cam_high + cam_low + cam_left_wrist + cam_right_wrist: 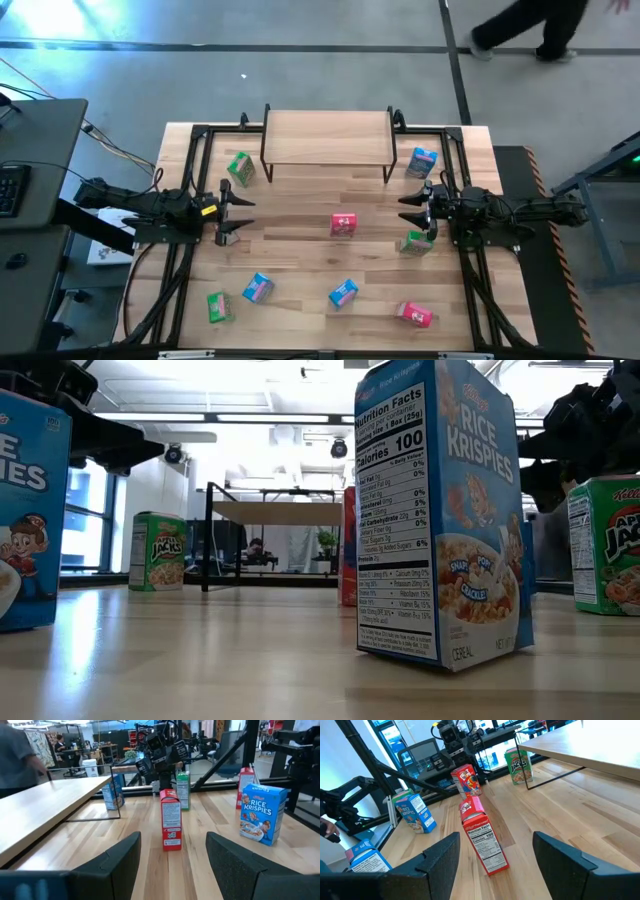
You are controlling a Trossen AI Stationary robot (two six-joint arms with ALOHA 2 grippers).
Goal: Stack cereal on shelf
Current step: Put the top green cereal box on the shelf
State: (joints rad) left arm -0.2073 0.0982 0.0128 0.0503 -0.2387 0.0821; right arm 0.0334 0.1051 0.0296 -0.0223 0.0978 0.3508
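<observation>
I see the low shelf [328,136], a light wood plank on thin black metal legs, standing at the far middle of the larger wooden tabletop [300,250] with nothing on its top. None of the small printed cardboard cereal boxes is on it.

From above I count nine boxes on the tabletop. A green box [240,168] stands just off the shelf's left legs and a blue box [423,162] just off its right legs. A red-pink box [344,224] sits near the table's middle, between the two arms. A second green box [417,242] stands just beside the right gripper. Along the near edge are a third green box [219,306], a blue box [258,288], another blue box [343,293] and a second red-pink box [415,315]. A third red-pink box is mostly hidden under the left gripper.

My left gripper [236,210] hovers at the left side of the table, its dark fingers [115,865] spread apart and holding nothing; in its wrist view the central red-pink box stands upright ahead of the gap, well clear of the fingers.

My right gripper [414,208] hangs at the right side, facing the left one across the table. Its fingers [570,865] also stand apart and empty, and the same red-pink box shows ahead of them, untouched.

A person's legs [520,30] cross the floor beyond the table's far edge.
</observation>
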